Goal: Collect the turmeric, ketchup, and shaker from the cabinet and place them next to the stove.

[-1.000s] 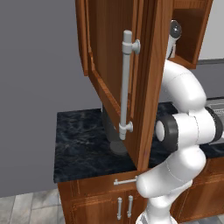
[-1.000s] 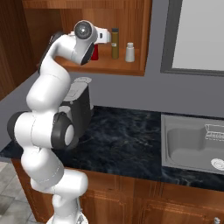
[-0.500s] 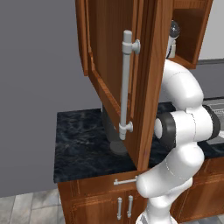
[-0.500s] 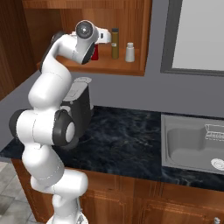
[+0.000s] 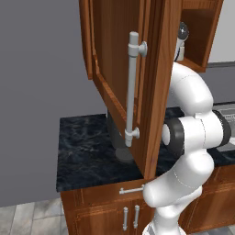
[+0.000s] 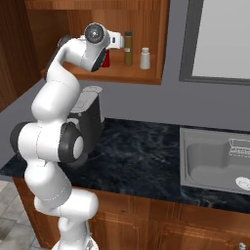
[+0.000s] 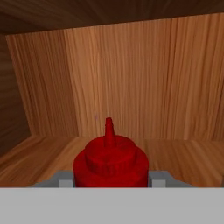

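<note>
The cabinet is seen with its door swung wide over the dark tabletop, the door edge hanging just beside the arm in the left base view. In the right base view, the shelf is shown with a dark bottle and a whitish shaker standing apart, right of the wrist. In the hand view, the ketchup is framed between the fingertips of the claw, which appears clamped on it, with bare shelf floor on either side.
</note>
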